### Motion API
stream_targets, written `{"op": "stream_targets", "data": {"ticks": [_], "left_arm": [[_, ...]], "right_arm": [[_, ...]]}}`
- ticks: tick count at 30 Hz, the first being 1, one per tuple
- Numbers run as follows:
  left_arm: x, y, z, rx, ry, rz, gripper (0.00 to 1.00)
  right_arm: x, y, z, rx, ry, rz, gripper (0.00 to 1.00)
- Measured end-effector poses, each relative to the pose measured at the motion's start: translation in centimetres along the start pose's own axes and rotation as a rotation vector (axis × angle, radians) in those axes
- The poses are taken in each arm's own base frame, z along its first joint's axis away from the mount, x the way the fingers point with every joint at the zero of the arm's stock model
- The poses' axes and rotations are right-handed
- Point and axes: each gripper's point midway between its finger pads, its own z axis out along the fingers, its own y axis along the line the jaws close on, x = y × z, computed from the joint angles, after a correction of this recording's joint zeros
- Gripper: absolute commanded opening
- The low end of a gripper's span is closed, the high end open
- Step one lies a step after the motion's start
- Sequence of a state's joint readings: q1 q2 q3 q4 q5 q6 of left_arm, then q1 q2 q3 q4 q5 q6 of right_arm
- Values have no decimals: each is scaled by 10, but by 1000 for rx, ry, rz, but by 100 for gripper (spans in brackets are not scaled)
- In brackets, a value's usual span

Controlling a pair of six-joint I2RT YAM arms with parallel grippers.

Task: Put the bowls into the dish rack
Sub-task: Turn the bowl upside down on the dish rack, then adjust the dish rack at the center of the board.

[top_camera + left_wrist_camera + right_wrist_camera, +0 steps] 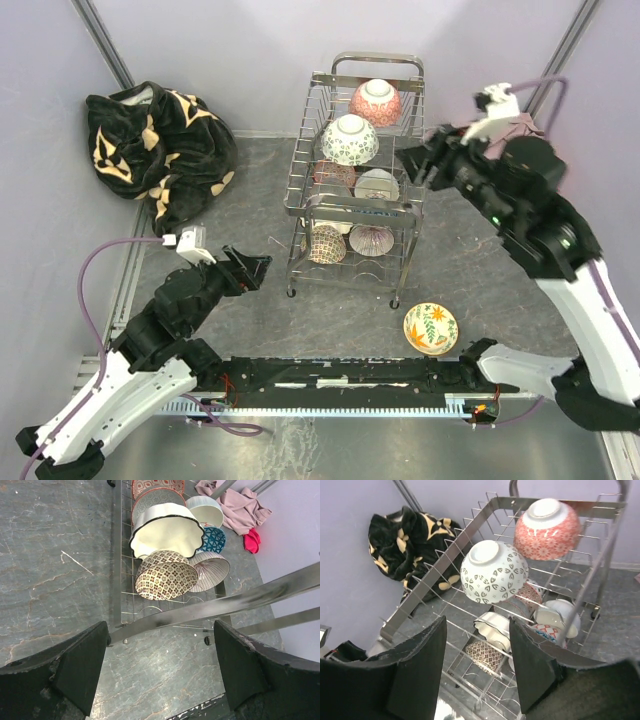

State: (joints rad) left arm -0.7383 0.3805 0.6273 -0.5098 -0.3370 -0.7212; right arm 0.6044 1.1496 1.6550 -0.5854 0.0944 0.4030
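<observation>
The rack [352, 207] is chrome. The red bowl [375, 103] has a white floral pattern, the white bowl [350, 140] grey leaf marks, the yellow bowl [431, 329] orange and green leaves. The blanket [160, 150] is black with tan shapes.

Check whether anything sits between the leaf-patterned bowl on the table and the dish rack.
Nothing visible does. The leaf-patterned bowl lies on bare table just off the dish rack, at its near right corner and apart from it. The right gripper is open beside the upper tier, which already carries two upturned bowls.
</observation>
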Motion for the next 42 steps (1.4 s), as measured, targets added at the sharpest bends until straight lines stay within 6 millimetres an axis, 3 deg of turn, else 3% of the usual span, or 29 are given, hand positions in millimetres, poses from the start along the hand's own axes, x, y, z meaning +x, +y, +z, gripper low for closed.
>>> {"op": "stream_targets", "data": {"ticks": [3, 7, 13, 17, 22, 26, 34, 42], "left_arm": [[-1, -1, -4, 7, 2, -1, 92], [-6, -3, -10, 14, -5, -5, 92], [-20, -10, -20, 26, -20, -10, 92], [-24, -12, -23, 24, -19, -1, 92], [-20, -8, -22, 1, 8, 11, 93], [-13, -3, -21, -22, 35, 23, 92], [2, 6, -12, -84, 106, 56, 92], [14, 12, 0, -137, 161, 83, 92]], "right_arm": [[-10, -10, -35, 35, -58, 11, 58], [8, -34, -64, 131, -45, 22, 55], [66, -82, -81, 339, 116, -15, 53], [109, -97, -78, 392, 237, -30, 48], [181, -110, -74, 395, 421, -50, 46], [233, -105, -76, 341, 548, -89, 46], [259, -90, -59, 294, 525, -67, 46], [309, -56, -14, 218, 576, -49, 46]]}}
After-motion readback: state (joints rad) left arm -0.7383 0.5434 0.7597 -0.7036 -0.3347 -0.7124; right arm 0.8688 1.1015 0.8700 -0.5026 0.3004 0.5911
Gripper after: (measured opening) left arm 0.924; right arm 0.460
